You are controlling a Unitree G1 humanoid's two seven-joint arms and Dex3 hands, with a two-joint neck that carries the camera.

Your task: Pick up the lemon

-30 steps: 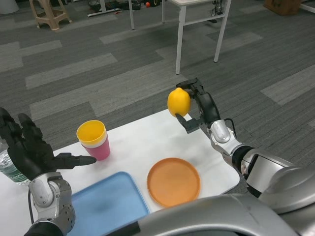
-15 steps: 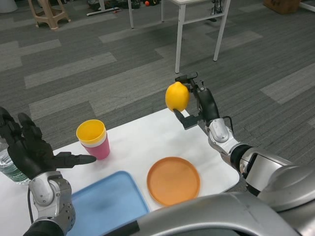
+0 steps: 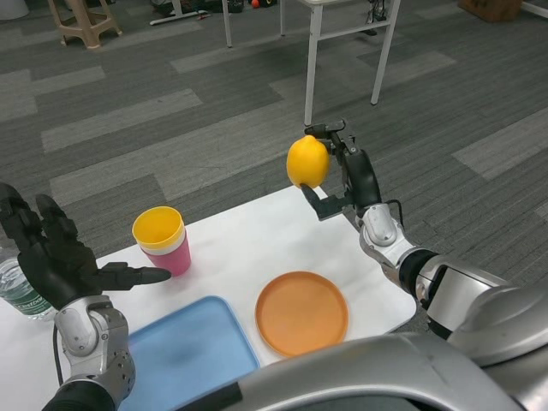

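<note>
Lemon (image 3: 308, 161) sits clamped in my right hand (image 3: 342, 175), raised clear above the table's (image 3: 248, 248) far edge at one o'clock. My left hand (image 3: 60, 261) hangs spread and empty at nine o'clock. Pickup looks done; nothing remains but holding.

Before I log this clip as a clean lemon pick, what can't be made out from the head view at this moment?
- Lemon: its far side and the contact with the right hand are hidden by the lemon itself.
- Water bottle: mostly covered by the left hand and cut off by the left edge.
- Blue tray: near side hidden behind the robot's body.
- Stacked cups: the pink one's inside is covered by the yellow one.
</note>
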